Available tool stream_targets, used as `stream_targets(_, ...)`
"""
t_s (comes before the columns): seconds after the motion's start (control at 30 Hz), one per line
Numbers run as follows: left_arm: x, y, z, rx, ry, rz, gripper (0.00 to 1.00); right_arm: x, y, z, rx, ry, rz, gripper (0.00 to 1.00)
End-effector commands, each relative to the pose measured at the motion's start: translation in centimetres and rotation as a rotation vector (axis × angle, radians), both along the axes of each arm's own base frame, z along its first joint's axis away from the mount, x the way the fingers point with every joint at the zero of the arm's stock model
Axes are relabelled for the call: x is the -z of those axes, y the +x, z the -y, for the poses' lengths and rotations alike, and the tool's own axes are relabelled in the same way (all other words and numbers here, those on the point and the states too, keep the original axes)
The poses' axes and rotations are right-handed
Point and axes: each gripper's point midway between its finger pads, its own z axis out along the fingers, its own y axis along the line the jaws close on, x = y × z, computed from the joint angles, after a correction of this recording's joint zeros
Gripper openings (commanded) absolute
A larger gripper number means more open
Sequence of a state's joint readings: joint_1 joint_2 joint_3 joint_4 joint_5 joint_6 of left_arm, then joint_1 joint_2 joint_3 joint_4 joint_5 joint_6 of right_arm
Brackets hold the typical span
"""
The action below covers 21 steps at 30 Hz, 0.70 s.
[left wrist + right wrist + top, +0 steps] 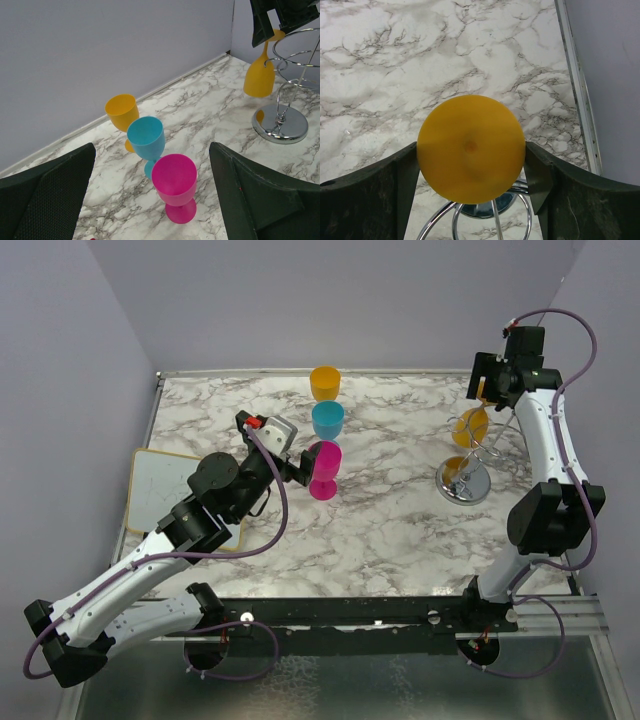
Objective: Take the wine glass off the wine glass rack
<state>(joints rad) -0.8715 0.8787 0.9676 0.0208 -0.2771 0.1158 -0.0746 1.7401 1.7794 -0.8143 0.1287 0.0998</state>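
Note:
A yellow wine glass (470, 428) hangs upside down at the silver wine glass rack (463, 482) at the far right. My right gripper (490, 390) is closing on its round foot (470, 149); both fingers are at the foot's rim, with the rack's wire arms (490, 220) just below. The left wrist view shows the glass (260, 75) hanging beside the rack (280, 125). My left gripper (300, 462) is open and empty. Its fingers (55, 195) stand apart in the air, well higher than a pink glass (175, 185) that stands on the table.
A blue glass (327, 420) and another yellow glass (324, 382) stand upright in a row behind the pink one (323, 470). A white board (160, 490) lies at the table's left edge. Walls close off the back and both sides.

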Motion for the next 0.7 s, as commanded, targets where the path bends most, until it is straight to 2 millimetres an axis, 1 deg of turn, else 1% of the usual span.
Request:
stream_targets(0.0,-0.3,-0.1,0.3,0.018,-0.013,0.012,1.0,-2.1,0.3,0.0,-0.005,0.009,0.057,0.78)
stream_targets(0.2,-0.2,-0.1,0.4,0.022,-0.013,0.01,1.0,-2.7,0.4,0.0,-0.006,0.007,0.07,0.74)
stream_targets(0.43,-0.1,-0.1,0.5,0.026,-0.013,0.007,0.99,-4.0,0.5,0.1,-0.004,0.003,0.097,0.72)
stream_targets(0.67,-0.2,-0.2,0.5,0.027,-0.014,0.008,1.0,-4.2,0.5,0.9,0.036,-0.025,0.092,0.71)
